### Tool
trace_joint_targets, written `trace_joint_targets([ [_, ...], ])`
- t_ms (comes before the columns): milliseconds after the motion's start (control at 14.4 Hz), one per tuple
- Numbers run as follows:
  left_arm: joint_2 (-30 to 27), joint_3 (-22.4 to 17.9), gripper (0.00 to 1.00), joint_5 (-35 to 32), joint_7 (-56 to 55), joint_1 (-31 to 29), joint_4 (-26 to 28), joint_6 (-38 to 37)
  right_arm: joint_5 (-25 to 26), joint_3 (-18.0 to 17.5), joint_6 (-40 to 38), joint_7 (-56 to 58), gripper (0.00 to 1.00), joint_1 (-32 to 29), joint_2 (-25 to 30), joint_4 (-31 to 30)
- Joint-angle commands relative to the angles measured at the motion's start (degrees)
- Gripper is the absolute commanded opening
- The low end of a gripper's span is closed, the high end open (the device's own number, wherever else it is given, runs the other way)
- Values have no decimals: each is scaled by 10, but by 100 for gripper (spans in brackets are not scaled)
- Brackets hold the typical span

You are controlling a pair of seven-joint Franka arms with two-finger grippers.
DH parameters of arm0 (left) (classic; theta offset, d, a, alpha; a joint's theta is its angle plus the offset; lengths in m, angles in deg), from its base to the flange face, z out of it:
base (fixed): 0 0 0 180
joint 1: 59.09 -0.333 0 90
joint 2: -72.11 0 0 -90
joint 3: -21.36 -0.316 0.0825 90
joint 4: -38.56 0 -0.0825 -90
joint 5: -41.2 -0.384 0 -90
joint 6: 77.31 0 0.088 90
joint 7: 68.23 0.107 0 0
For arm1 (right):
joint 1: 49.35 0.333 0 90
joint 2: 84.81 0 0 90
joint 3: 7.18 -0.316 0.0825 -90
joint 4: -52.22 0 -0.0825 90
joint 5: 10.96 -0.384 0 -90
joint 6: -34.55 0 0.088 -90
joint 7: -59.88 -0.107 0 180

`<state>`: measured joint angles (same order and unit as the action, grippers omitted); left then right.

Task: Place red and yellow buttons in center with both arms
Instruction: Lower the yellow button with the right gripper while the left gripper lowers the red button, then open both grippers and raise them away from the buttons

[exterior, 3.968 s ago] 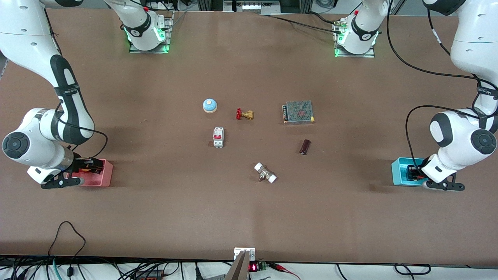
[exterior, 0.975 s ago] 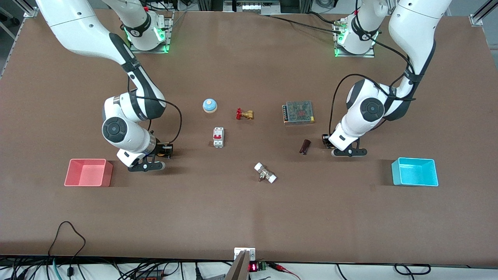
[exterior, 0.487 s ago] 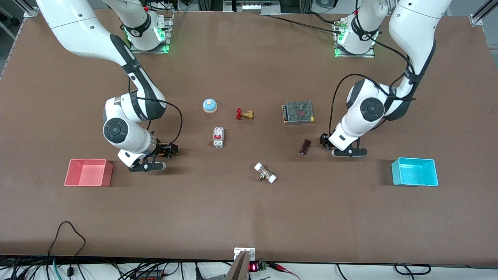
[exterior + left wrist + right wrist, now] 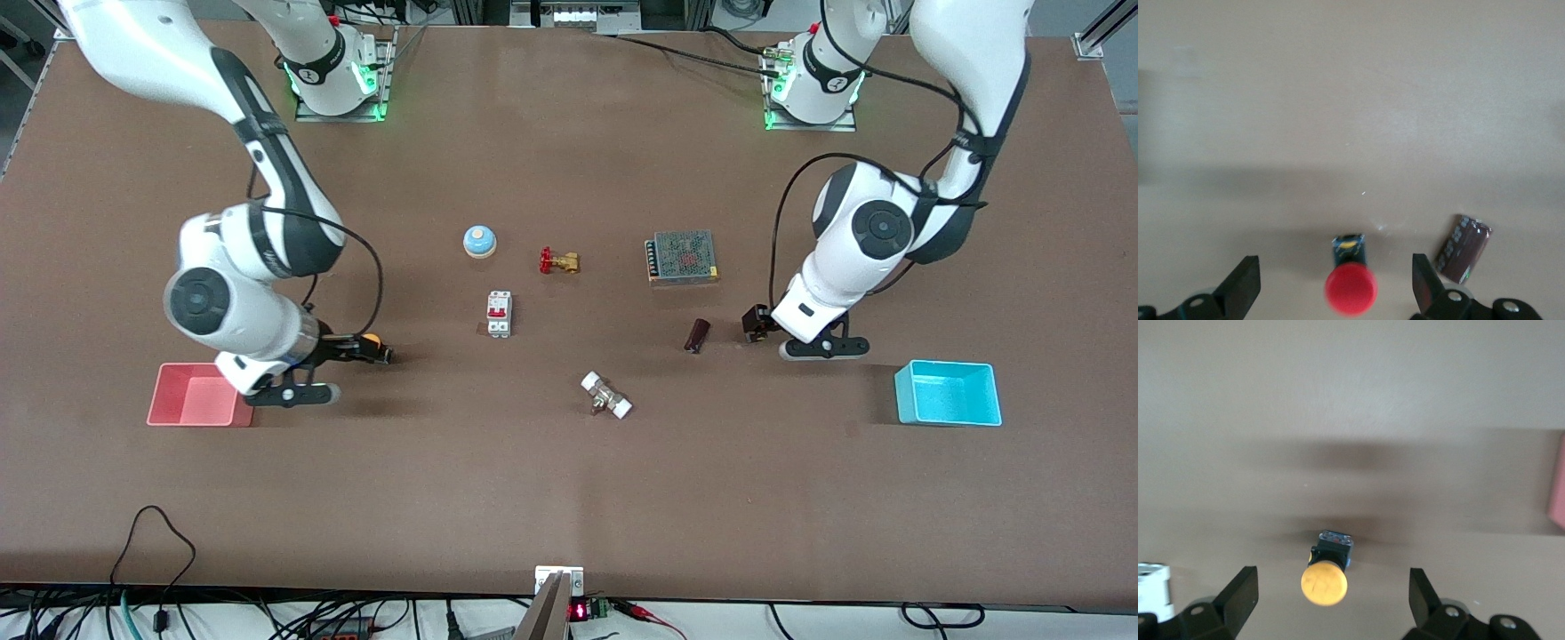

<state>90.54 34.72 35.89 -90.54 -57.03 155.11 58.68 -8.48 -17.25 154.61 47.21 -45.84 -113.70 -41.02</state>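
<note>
The yellow button (image 4: 373, 340) stands on the brown table between the pink tray and the circuit breaker. In the right wrist view it (image 4: 1325, 581) sits between the open fingers of my right gripper (image 4: 1333, 592), untouched. My right gripper (image 4: 354, 349) hovers just beside it. The red button (image 4: 1351, 287) stands on the table between the open fingers of my left gripper (image 4: 1335, 283), with gaps on both sides. In the front view only its dark body (image 4: 753, 321) shows, beside my left gripper (image 4: 763, 327) and close to the brown capacitor (image 4: 696, 335).
A blue-and-white bell (image 4: 479, 241), a brass valve (image 4: 558, 261), a circuit breaker (image 4: 499, 314), a metal power supply (image 4: 682, 256) and a white-ended fitting (image 4: 606, 396) lie mid-table. The pink tray (image 4: 202, 395) and the cyan tray (image 4: 948, 392) stand at the ends.
Both arms carried the buttons from the trays toward the middle. In the last half second both grippers opened and drew back a little toward their trays, leaving the buttons on the table.
</note>
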Motion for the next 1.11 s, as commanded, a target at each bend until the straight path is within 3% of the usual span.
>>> trace_joint_targets([
  [0, -6, -2, 100, -6, 31, -2, -113, -166, -13, 11, -50, 24, 100, -17, 43, 2],
  [209, -3, -3, 100, -7, 61, -9, -219, -302, -13, 32, -118, 42, 100, -20, 97, 6],
  [487, -4, -3, 100, -6, 132, -35, -295, -387, -11, 41, -208, 43, 100, -55, 146, 34],
  [835, -22, 1, 100, 2, 163, -64, -348, -505, -5, 62, -263, 44, 100, -64, 193, 46],
  [1044, -50, -9, 100, 11, 199, -70, -337, -521, -16, 62, -266, 46, 100, -62, 203, 44],
])
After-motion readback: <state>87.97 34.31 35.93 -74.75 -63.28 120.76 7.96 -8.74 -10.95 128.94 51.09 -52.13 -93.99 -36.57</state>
